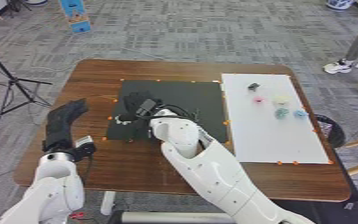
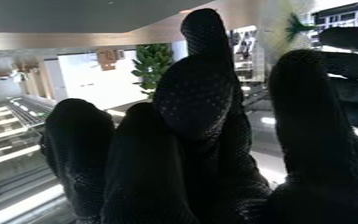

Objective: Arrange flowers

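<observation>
At the near left of the brown table (image 1: pixel 113 172), head view: left hand (image 1: pixel 61 125), palm region above the wood, fingers bent and relaxed, nothing seen in them. Appears to be waiting.

Farther in: right hand (image 1: pixel 140 99) over the dark mat (image 1: pixel 189 90). Grip state: cannot tell; whether it pinches a stem is hidden by the black glove against the dark surface. A small white piece (image 1: pixel 123 121) lies beside or just under this hand; possibly a blossom, identity uncertain.

Across on the right, white mat (image 1: pixel 273 142) with the loose flowers. Nearest pair: blue flower (image 1: pixel 301 114) and green flower (image 1: pixel 281 113), side by side. Beyond them, cream flower (image 1: pixel 280 100) and pink flower (image 1: pixel 259 100), apart from each other. Farthest, a dark piece (image 1: pixel 253 86), type unclear.

Handling estimate: very light items, heads soft and easily crushed, stems (if present) presumably thin and somewhat stiff. Suggested hold: low on the stem or at the base under the petals, light thumb pressure, no squeeze on the head. Risks: a light piece slides or rolls when nudged; the blue and green pair sit close enough that a wide approach could disturb the neighbour.
</observation>
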{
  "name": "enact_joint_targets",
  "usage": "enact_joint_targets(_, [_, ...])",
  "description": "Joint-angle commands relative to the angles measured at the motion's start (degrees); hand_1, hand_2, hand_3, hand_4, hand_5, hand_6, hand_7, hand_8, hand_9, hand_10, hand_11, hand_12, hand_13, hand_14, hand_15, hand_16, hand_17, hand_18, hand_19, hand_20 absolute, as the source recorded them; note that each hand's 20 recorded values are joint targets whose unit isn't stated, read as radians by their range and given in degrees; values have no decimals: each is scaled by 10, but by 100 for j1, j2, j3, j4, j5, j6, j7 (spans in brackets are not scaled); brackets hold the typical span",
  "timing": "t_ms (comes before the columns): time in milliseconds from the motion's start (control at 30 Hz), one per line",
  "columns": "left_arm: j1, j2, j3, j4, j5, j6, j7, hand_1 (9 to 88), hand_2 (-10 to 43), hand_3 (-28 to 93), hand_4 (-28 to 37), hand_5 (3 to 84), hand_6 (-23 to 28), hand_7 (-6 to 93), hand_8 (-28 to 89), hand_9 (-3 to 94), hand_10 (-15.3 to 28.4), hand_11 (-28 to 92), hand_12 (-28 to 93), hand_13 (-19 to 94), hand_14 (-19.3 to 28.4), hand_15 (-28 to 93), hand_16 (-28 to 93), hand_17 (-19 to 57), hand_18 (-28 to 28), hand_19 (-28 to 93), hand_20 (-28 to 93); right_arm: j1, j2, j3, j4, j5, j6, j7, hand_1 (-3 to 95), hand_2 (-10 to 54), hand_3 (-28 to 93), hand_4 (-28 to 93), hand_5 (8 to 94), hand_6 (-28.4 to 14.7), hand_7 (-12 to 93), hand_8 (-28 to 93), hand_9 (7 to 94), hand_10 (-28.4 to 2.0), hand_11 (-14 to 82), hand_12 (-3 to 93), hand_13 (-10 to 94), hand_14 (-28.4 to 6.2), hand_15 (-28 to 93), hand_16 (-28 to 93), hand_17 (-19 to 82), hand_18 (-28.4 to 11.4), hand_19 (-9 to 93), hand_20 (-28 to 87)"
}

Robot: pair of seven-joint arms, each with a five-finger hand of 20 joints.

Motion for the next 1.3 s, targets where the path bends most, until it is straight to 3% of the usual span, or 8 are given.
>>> enact_joint_targets(33, [10, -66, -42, -19, 44, -40, -48, 239, 263, 709, -283, 534, 44, 141, -92, 536, 136, 206, 98, 390, 129, 136, -24, 81, 75, 77, 158, 25, 15, -63, -68, 190, 38, 36, 361, 62, 509, -168, 777, 4, 188, -99, 937, -98, 496, 321, 914, -64, 762, 414, 611, -243, 932, 755])
enact_joint_targets(300, [11, -77, -50, -19, 56, -49, -54, 240, 261, 707, -283, 534, 43, 142, -92, 538, 137, 208, 98, 391, 129, 136, -26, 81, 75, 77, 158, 21, 34, -58, -69, 317, 102, -14, 363, 115, 495, -168, 781, 3, 187, -96, 937, -99, 493, 320, 913, -64, 759, 414, 610, -243, 932, 753])
enact_joint_targets(400, [7, -49, -30, -19, 25, -26, -38, 239, 260, 706, -283, 534, 43, 143, -92, 537, 137, 209, 99, 391, 129, 136, -26, 81, 75, 77, 158, 38, 54, -54, -139, 137, -138, -9, 334, 147, 531, -145, 781, 2, 189, -94, 937, -102, 484, 317, 913, -67, 753, 415, 606, -246, 932, 752])
enact_joint_targets(633, [12, -78, -51, -19, 57, -50, -55, 239, 259, 705, -283, 533, 42, 143, -92, 538, 137, 209, 98, 391, 129, 136, -25, 81, 75, 77, 158, 50, 90, -63, -158, 504, -155, 72, 206, 99, 530, -141, 773, -10, 173, -89, 931, -109, 454, 319, 904, -72, 737, 419, 589, -247, 932, 739])
enact_joint_targets(1033, [9, -62, -39, -19, 39, -37, -46, 240, 257, 705, -283, 534, 42, 143, -92, 538, 136, 209, 99, 391, 130, 135, -25, 81, 75, 77, 158, 340, 504, -284, -349, 739, -137, 296, 231, 84, 525, -143, 768, -13, 170, -86, 930, -109, 450, 316, 901, -72, 737, 413, 586, -247, 932, 732])
enact_joint_targets(1133, [1, -16, -6, -19, -12, 0, -18, 231, 218, 707, -283, 522, 44, 136, -92, 520, 136, 200, 94, 375, 123, 122, -28, 80, 76, 77, 158, 518, 849, -408, -604, 1125, -83, 433, 233, 84, 523, -141, 764, -11, 171, -86, 928, -109, 449, 317, 900, -72, 737, 413, 586, -248, 932, 732])
enact_joint_targets(1300, [-3, 8, 11, -19, -37, 19, -4, 202, 87, 729, -283, 447, 46, 120, -86, 437, 125, 167, 85, 309, 103, 93, -25, 69, 68, 56, 151, 705, 1625, -575, -1379, 2057, -5, 737, 238, 86, 518, -137, 759, -10, 170, -86, 923, -109, 446, 317, 895, -72, 731, 415, 576, -247, 932, 727])
